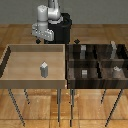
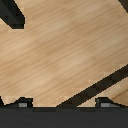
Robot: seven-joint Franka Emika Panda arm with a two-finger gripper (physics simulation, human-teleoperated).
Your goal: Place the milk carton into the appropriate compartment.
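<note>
The milk carton (image 1: 44, 70), a small pale grey box with a peaked top, stands upright near the middle of the light wooden tray (image 1: 10, 62) on the exterior view's left. My gripper (image 1: 44, 36) hangs high behind the tray's back wall, well away from the carton and holding nothing. In the wrist view my gripper (image 2: 64, 103) has its fingertips (image 2: 22, 103) far apart, so it is open. That view shows the tray's wooden bottom and dark walls; the carton is out of its sight.
A dark bin (image 1: 68, 62) divided into compartments stands on the exterior view's right. It holds a small grey cube (image 1: 84, 73), a squat rounded grey piece (image 1: 116, 70) and taller grey pieces (image 1: 114, 48) at the back. Both bins stand on thin legs.
</note>
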